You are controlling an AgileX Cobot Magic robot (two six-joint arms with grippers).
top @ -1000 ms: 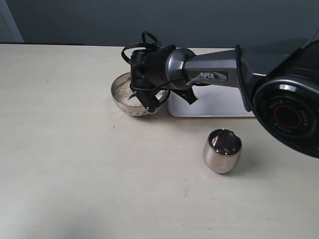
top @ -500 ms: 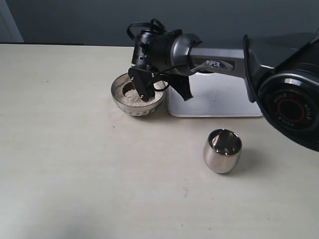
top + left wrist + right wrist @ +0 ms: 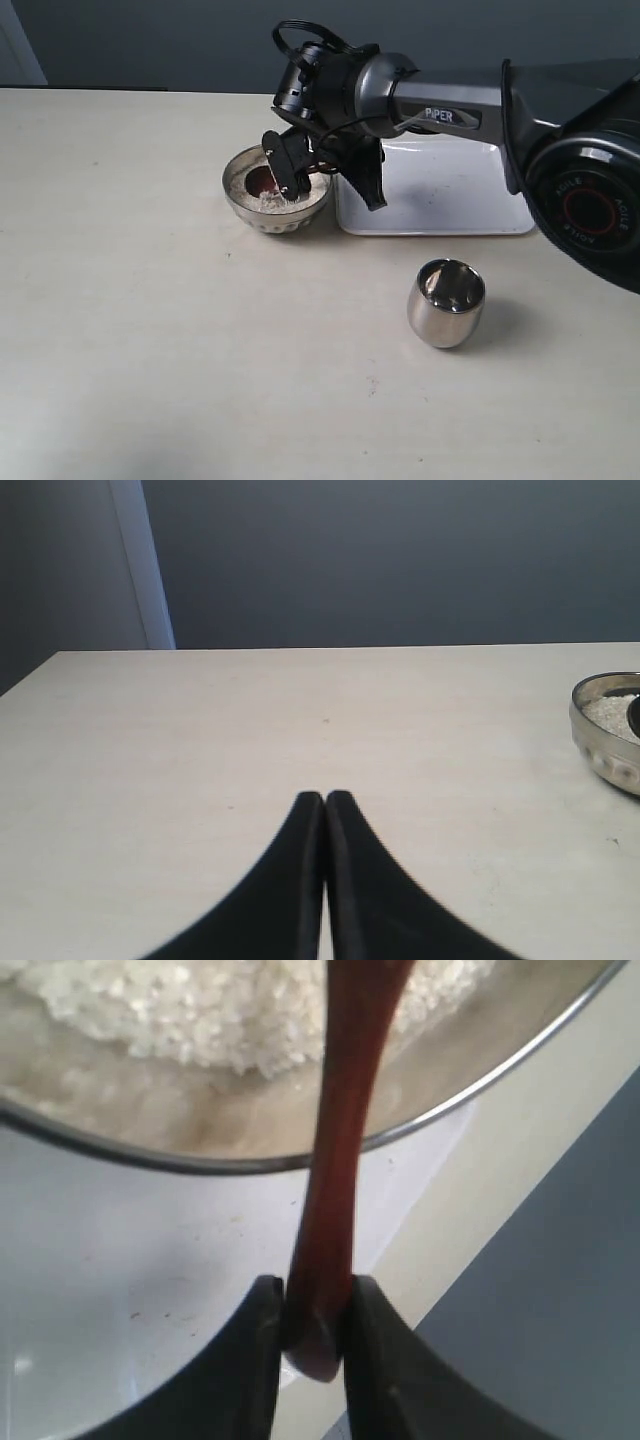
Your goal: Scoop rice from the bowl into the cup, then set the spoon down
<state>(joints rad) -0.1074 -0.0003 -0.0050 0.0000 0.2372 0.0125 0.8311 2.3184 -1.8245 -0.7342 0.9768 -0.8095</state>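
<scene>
Right wrist view: my right gripper [image 3: 312,1305] is clamping the spoon [image 3: 338,1160] by its handle end, its tip reaching into the rice [image 3: 200,1010] in the bowl [image 3: 240,205]. The cup [image 3: 446,303] is standing well apart on the table [image 3: 120,300]. My left gripper [image 3: 325,805] is hanging closed, holding nothing.

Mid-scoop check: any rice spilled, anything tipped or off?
Nothing stands out. The rice is all inside the bowl, no grains show on the table, the cup stands upright, and the right gripper is shut on the spoon.
</scene>
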